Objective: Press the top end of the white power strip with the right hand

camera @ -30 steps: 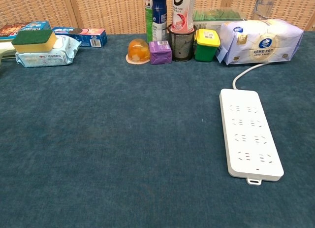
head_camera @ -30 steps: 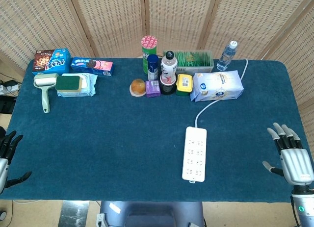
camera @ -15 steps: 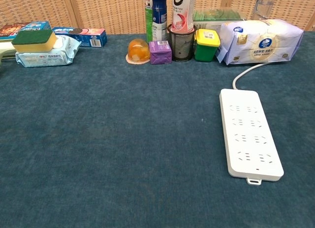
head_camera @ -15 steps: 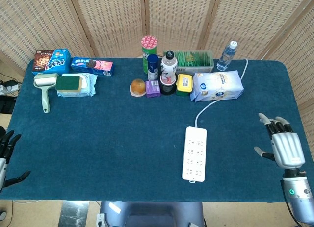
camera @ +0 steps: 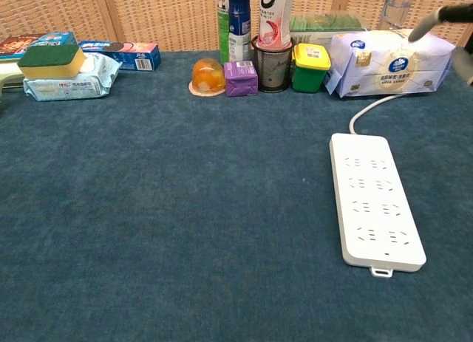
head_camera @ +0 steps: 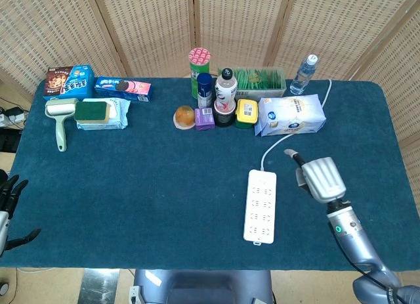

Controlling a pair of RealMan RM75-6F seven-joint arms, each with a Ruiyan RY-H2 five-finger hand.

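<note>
Lying flat on the blue-clothed desk: the long white plastic power strip, cord end toward the white tissue pack, with the silver right hand hovering just beside its top end, holding nothing, fingers' spread unclear.

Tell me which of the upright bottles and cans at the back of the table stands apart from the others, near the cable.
The clear water bottle with the white cap. It stands alone behind the tissue pack, while the others cluster beside the green can.
</note>
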